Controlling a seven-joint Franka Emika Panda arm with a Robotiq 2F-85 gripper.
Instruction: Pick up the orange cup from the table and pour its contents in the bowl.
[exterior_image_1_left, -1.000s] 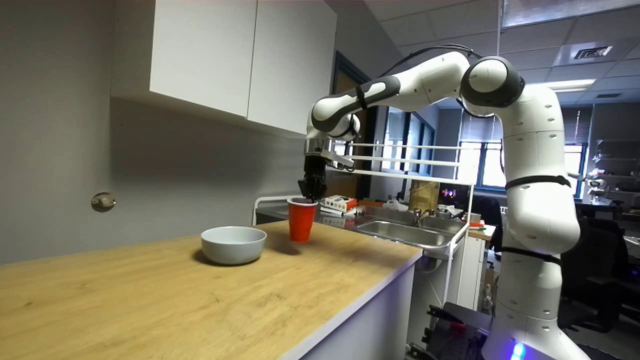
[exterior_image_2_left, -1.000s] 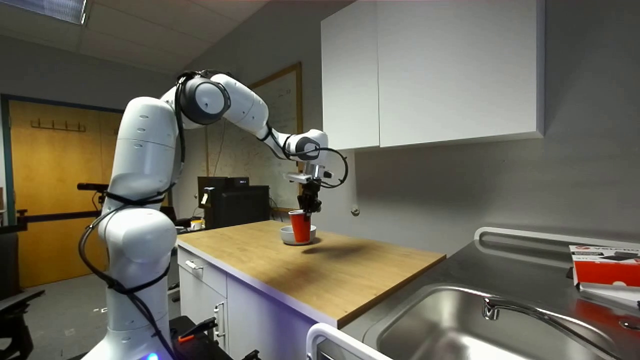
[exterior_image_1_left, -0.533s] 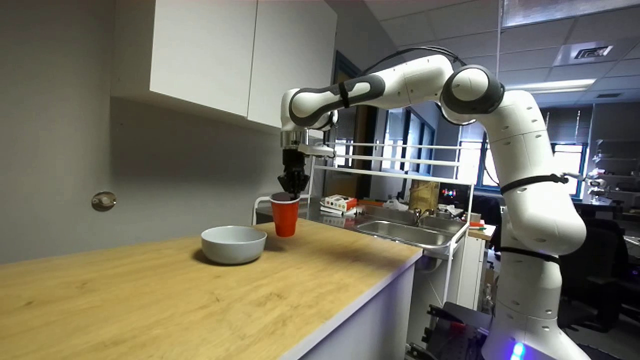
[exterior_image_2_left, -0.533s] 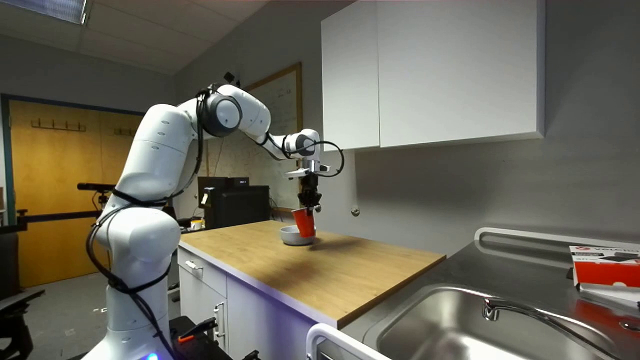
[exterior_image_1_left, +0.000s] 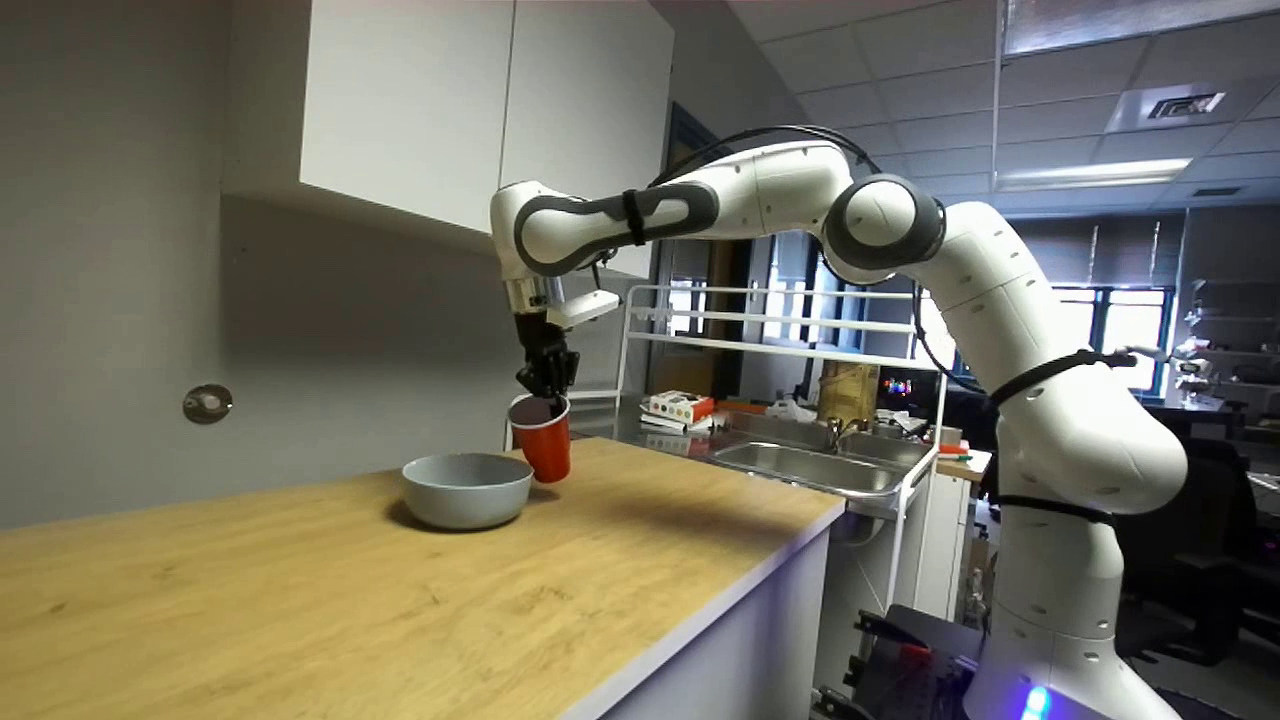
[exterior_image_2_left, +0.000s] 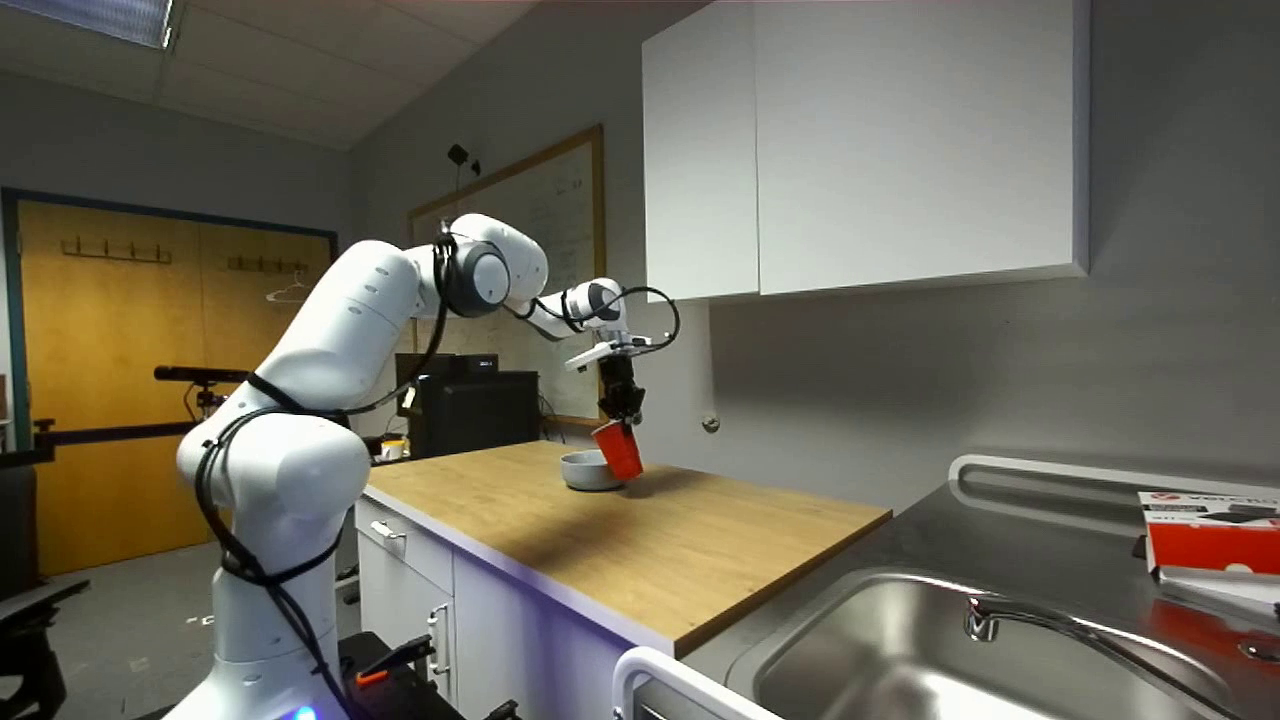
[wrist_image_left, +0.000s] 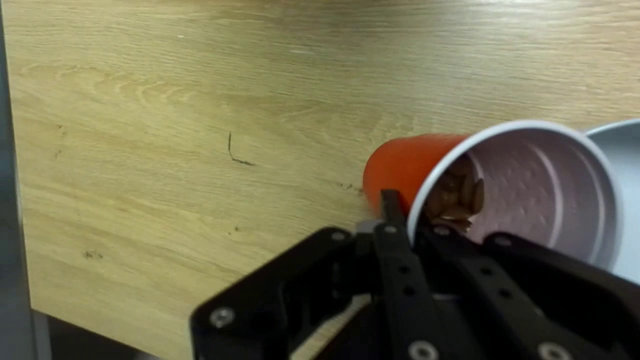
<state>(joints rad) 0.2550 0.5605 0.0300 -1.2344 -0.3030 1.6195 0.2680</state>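
Gripper pinching tilted cup by its rim, we should centre it over bowl near back edge of worktop before tipping further.

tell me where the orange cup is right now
In an exterior view, the orange cup is held by the gripper above the table, just right of the bowl and tilted toward it.

Orange cup with brown pieces inside, tilted toward grey bowl.
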